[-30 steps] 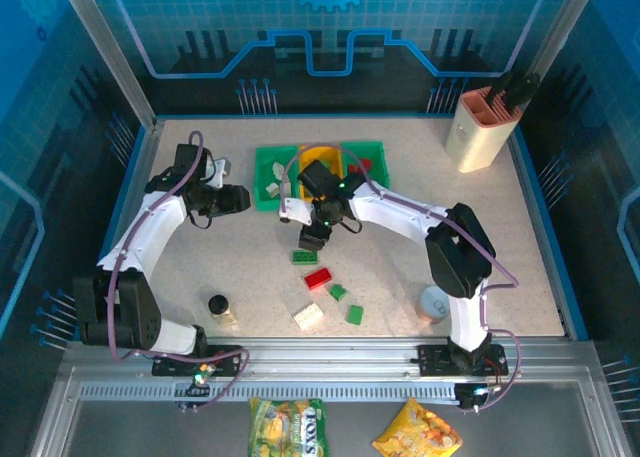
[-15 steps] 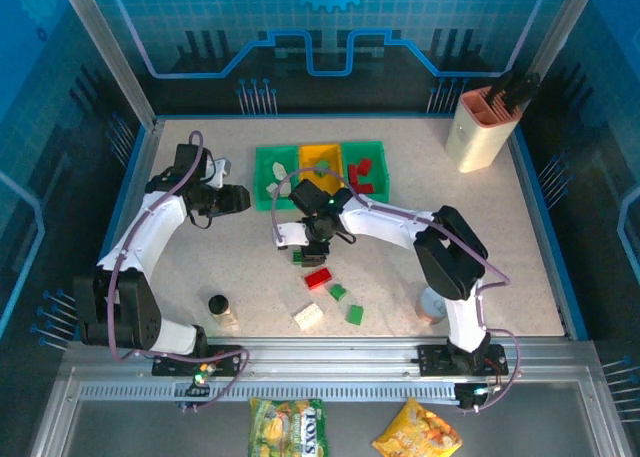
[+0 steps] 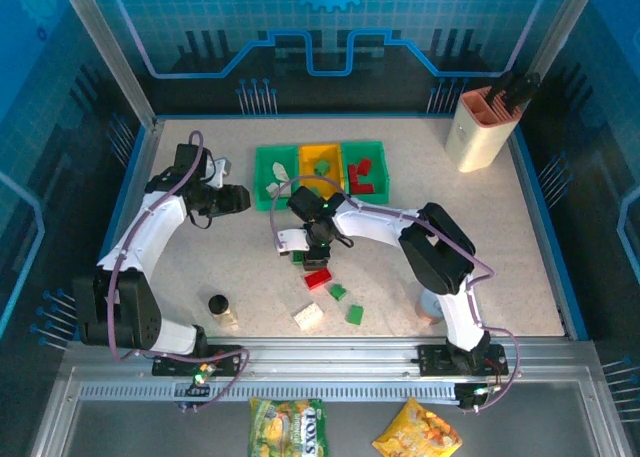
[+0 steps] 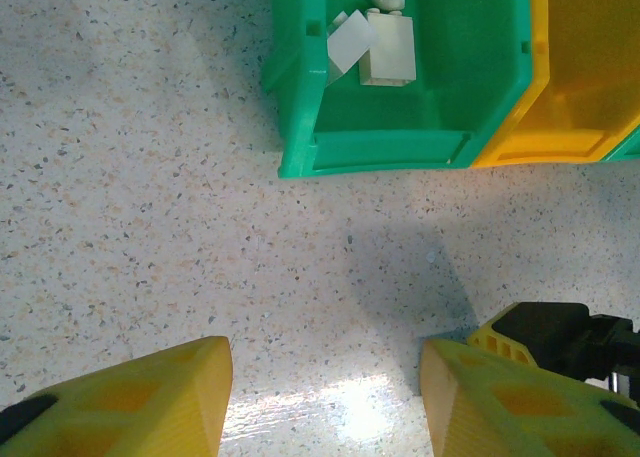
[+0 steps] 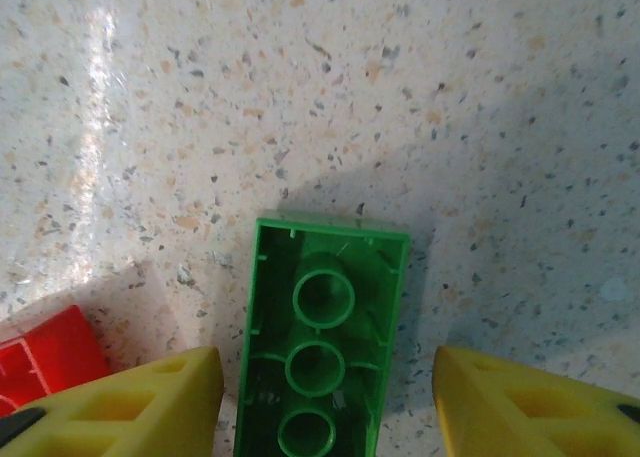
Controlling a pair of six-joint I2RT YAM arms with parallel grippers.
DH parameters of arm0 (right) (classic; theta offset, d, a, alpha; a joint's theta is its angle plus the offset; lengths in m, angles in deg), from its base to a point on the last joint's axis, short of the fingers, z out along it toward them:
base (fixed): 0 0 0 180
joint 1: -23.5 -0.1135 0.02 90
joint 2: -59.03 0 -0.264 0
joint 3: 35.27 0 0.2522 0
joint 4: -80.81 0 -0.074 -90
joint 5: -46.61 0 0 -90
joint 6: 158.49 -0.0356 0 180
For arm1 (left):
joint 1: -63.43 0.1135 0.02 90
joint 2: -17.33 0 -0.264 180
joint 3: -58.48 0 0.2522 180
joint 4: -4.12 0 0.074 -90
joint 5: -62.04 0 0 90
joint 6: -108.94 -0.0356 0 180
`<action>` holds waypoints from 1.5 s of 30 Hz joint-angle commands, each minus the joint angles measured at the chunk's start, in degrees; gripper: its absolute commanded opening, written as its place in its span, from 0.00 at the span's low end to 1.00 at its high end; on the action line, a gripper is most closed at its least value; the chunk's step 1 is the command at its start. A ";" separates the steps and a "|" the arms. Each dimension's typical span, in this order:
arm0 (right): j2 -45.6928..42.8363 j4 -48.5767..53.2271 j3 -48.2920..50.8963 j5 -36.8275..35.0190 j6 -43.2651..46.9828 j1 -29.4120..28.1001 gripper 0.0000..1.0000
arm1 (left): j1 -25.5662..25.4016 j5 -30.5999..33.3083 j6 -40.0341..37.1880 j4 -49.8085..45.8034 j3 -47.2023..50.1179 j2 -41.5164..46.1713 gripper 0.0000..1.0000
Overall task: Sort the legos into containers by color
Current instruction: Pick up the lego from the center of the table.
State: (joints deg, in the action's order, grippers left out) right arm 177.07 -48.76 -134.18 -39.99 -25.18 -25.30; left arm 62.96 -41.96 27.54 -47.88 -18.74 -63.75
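Three bins stand side by side at the far middle of the table (image 3: 480, 237). The left green bin (image 4: 300, 127) holds cream-white bricks (image 4: 385, 47), the yellow bin (image 4: 590, 67) a small green piece (image 3: 323, 165), the right green bin (image 3: 383, 177) red bricks (image 3: 360, 169). The left gripper (image 4: 325, 377) hangs open and empty over bare table just near of the left green bin. The right gripper (image 5: 325, 362) is open, fingers either side of an upturned green brick (image 5: 320, 337) on the table, a red brick (image 5: 45, 362) just beside it. Nearer lie two loose green bricks (image 3: 354, 315) and a cream brick (image 3: 309, 317)
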 commanded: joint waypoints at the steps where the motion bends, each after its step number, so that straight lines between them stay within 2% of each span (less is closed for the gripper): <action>1: 1.28 1.92 -0.82 -0.49 -0.50 0.11 0.56 | 0.65 -0.27 -1.27 -0.39 -0.08 1.10 0.54; 21: 1.02 3.43 -2.83 -0.64 -0.56 0.02 0.31 | 0.69 -0.38 -1.41 -0.51 0.03 1.32 0.54; 35: -3.79 -0.98 -2.14 2.27 -3.19 1.58 0.30 | 0.66 -0.18 -1.42 -0.48 0.03 1.36 0.54; 45: -8.90 -10.46 0.17 2.16 -14.62 5.47 0.29 | 0.65 -0.17 -1.48 -0.51 0.01 1.36 0.54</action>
State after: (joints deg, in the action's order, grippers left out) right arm 170.58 -54.80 -135.01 -38.40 -34.19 -21.34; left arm 62.96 -41.96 27.52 -47.88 -18.74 -63.75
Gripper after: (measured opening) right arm 0.296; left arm 0.536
